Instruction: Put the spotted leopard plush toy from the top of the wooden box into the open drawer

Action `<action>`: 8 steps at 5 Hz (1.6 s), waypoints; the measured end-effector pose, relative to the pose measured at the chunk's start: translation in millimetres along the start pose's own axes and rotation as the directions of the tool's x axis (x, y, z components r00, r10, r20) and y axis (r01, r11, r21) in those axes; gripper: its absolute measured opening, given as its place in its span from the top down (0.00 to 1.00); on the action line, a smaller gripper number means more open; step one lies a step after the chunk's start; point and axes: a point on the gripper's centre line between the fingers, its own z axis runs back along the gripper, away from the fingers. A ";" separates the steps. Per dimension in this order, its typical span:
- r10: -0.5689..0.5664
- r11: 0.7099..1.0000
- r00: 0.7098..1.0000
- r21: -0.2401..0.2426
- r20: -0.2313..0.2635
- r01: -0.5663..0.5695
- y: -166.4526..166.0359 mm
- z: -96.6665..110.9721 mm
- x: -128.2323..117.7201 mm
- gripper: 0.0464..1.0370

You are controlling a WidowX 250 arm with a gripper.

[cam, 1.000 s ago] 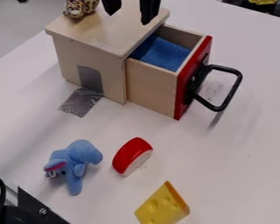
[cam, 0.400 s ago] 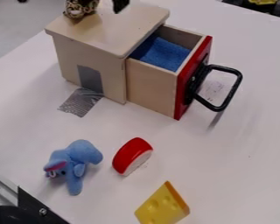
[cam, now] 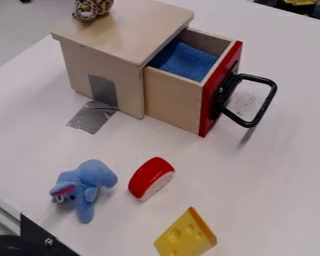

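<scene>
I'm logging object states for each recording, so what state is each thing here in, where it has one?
Drawer: open, pulled partway out of the wooden box.
Blue cloth: inside the drawer.
Spotted toy: on the box's top.
Blue elephant toy: on the table.
Red-and-white toy: on the table, white face sideways.
Yellow cheese toy: on the table.

A single fixed camera looks down at a slant from above the white table (cam: 269, 165), near enough to frame the toy cheese (cam: 186, 235) in the foreground and the wooden box (cam: 109, 55) farther back, its drawer angled right.
</scene>
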 end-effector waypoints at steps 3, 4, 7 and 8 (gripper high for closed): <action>0.000 1.000 0.999 -0.014 -0.040 -0.001 36.2 -31.5 27.8 0.04; -0.005 0.999 0.996 -0.044 -0.093 0.000 37.6 -54.3 29.5 0.04; -0.046 0.995 0.996 -0.092 -0.072 0.040 6.6 -62.9 31.3 0.49; -0.138 0.984 0.989 -0.124 -0.059 0.130 -44.0 -61.9 46.3 0.53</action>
